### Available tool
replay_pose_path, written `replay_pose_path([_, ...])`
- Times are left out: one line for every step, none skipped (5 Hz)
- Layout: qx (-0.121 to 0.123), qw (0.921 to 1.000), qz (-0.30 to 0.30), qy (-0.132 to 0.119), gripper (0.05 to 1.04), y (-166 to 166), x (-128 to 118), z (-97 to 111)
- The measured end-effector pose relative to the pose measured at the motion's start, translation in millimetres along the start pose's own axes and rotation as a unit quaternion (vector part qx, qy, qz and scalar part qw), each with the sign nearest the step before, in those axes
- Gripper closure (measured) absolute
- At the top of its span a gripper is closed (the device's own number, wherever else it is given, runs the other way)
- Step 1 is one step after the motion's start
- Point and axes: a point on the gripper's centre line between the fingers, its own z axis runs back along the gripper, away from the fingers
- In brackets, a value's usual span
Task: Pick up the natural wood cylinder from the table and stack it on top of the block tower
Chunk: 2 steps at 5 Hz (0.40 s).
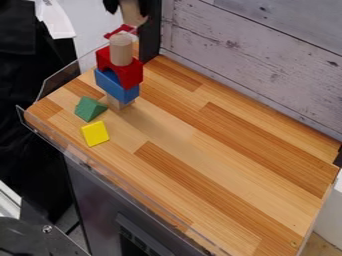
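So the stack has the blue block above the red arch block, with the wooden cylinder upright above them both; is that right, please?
Not quite: the camera view shows the red arch block above the blue block, not below it. The wooden cylinder is indeed upright above them both.

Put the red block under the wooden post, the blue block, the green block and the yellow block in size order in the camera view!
1. Red block
2. Blue block
3. Green block and yellow block: too alike to rank
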Motion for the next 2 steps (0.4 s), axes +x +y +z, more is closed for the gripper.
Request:
replay_pose_path([0.009, 0.9999, 0.009, 0.011, 0.569, 8.0, 3.0, -7.0])
replay_pose_path([0.013, 0.9996, 0.017, 0.019, 0.569, 13.5, 7.3, -11.5])
